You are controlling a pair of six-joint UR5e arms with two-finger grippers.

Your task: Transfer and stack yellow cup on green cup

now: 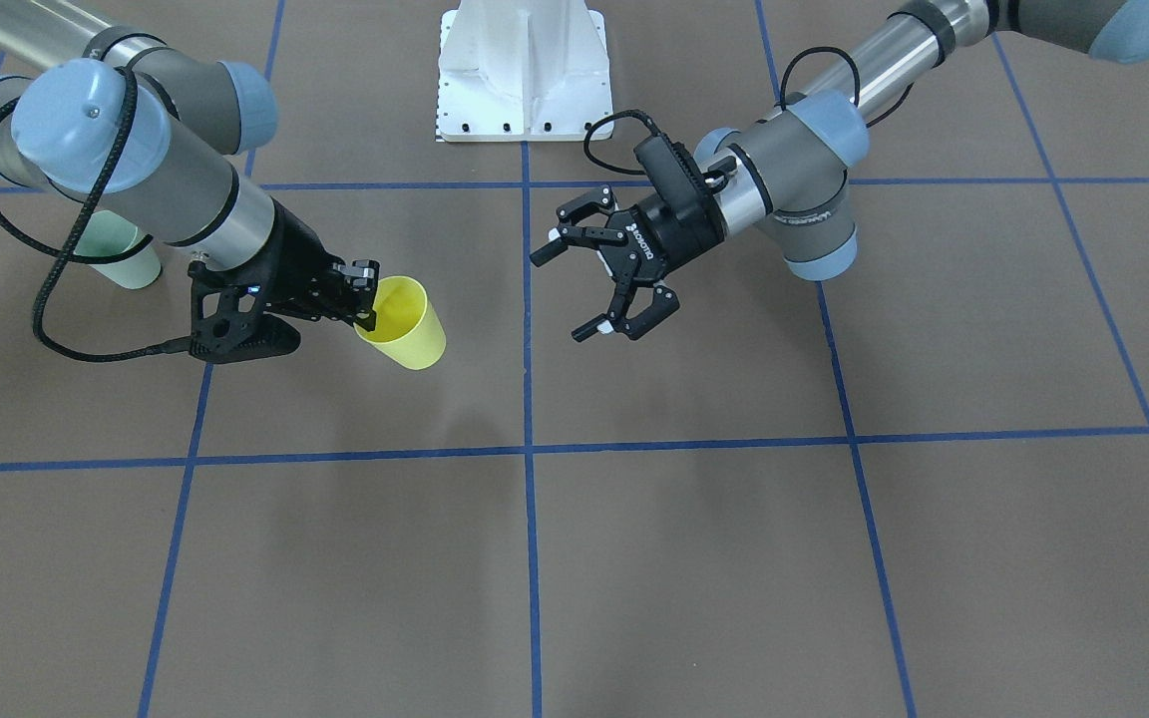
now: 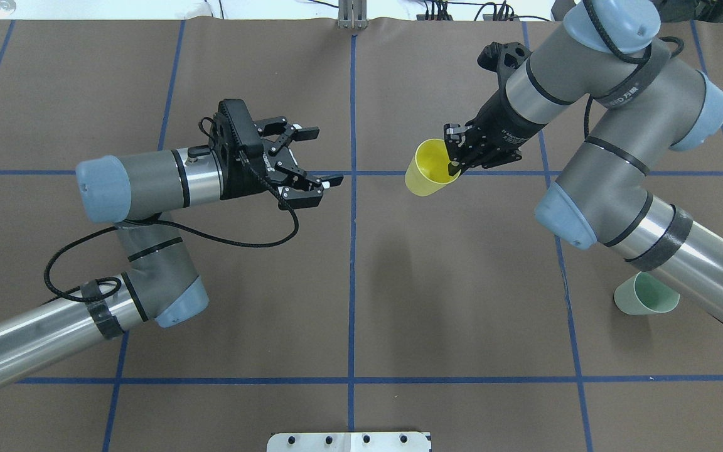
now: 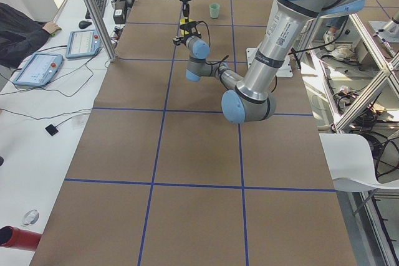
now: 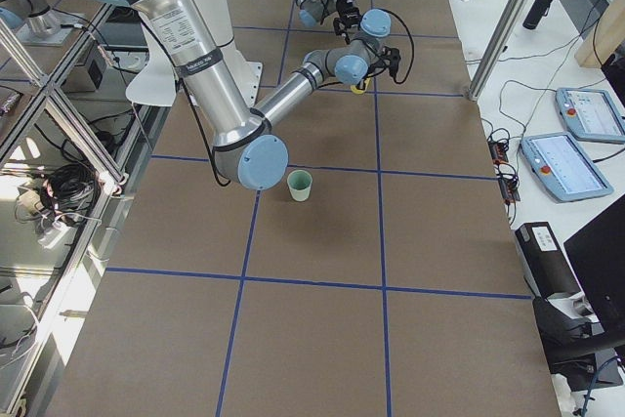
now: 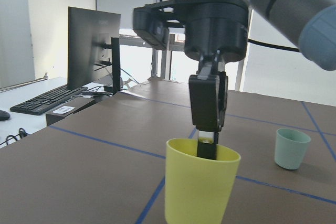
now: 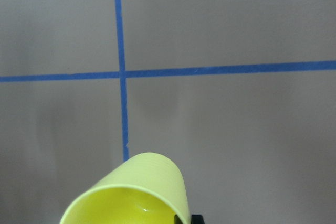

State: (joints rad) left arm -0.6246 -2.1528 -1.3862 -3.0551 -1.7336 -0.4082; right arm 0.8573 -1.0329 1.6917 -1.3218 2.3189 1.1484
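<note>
Brown table (image 2: pixel 462 295), blue tape grid (image 2: pixel 352 251). Nearest robot: green cup (image 2: pixel 645 295), upright, close beside right forearm (image 2: pixel 700 257). Farther out: right gripper (image 2: pixel 455 157) pinches yellow cup (image 2: pixel 425 169) by rim, cup apparently aloft. Step: carry. Next: bring cup over green mouth, lower straight. Bare table between cups; forearm crowds approach. Left gripper (image 2: pixel 324 157) spread, empty, well apart.

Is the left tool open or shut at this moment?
Open. The left tool has its fingers spread wide, with nothing between them. The yellow cup hangs from the right tool, pinched at its rim.
</note>
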